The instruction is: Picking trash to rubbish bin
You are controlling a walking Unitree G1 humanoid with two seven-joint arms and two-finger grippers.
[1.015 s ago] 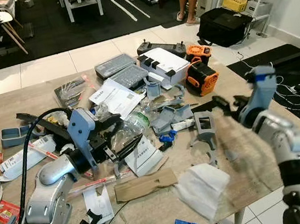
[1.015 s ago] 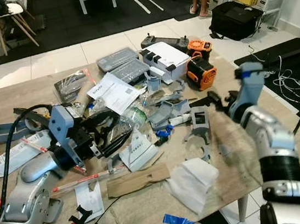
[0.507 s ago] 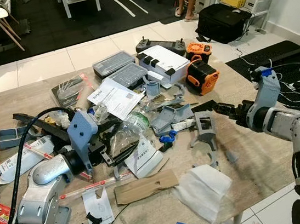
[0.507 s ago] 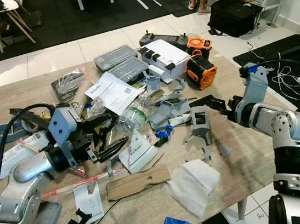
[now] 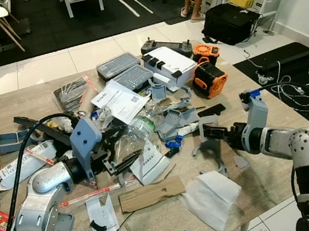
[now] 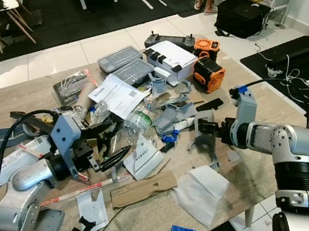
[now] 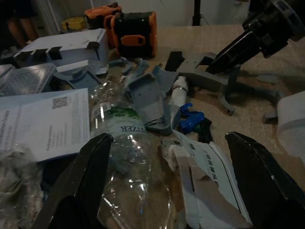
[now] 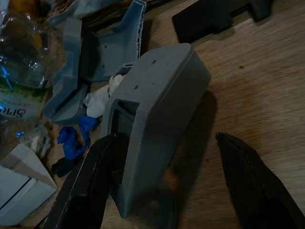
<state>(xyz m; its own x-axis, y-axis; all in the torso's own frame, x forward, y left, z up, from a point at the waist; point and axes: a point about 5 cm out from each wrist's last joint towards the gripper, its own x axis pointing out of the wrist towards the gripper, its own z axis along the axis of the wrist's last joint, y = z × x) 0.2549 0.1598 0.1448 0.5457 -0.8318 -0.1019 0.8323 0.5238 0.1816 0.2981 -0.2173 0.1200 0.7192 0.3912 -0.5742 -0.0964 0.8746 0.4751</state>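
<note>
Right gripper (image 8: 157,191), fingers spread wide and holding nothing, astride grey plastic bracket (image 8: 152,119) lying at 3 o'clock of the clutter on wooden table (image 5: 265,175): best lowered further and centred on the bracket body before closing; left gripper (image 7: 167,191) likewise agape over clear bottle (image 7: 121,143)

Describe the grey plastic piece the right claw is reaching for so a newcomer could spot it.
Start at the orange box on the table's far right. Nearer the robot lies a grey bracket, between the open right claw fingers. Unlike the flat scraps around it, it has legs.
</note>
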